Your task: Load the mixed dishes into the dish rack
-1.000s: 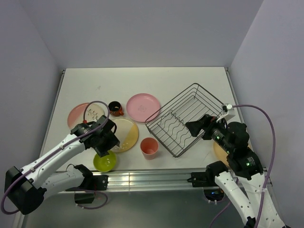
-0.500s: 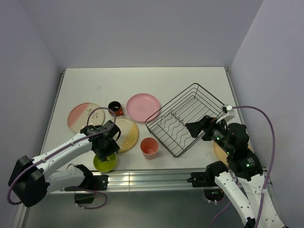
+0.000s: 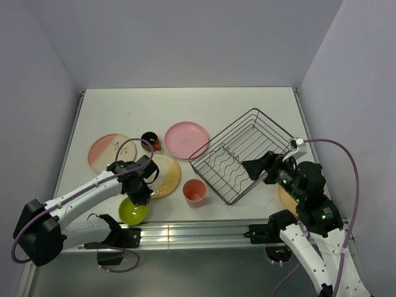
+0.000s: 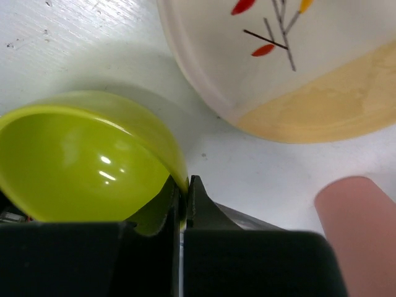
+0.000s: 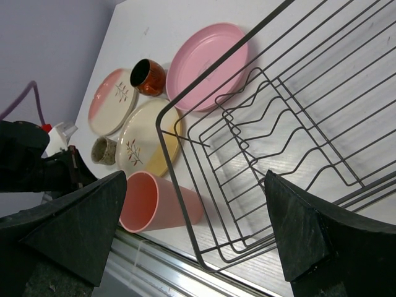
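My left gripper (image 3: 141, 192) (image 4: 183, 197) is shut on the right rim of the lime-green bowl (image 3: 132, 213) (image 4: 80, 164), one finger inside and one outside. The bowl sits near the table's front edge. My right gripper (image 3: 253, 167) (image 5: 195, 179) hangs open and empty above the near right side of the black wire dish rack (image 3: 244, 154) (image 5: 291, 117). On the table lie a pink plate (image 3: 186, 137), a cream-yellow twig plate (image 3: 166, 176), a pink-cream plate (image 3: 102, 150), a dark mug (image 3: 150, 141) and a salmon cup (image 3: 194, 191). A small grey cup (image 5: 104, 150) stands beside the left arm.
An orange plate (image 3: 283, 198) lies partly under my right arm, right of the rack. The table's metal front rail (image 3: 185, 234) runs just below the bowl and cup. Walls close in the back and both sides.
My left gripper has come down onto the bowl's rim and shut on it. The right arm has barely moved and stays open.
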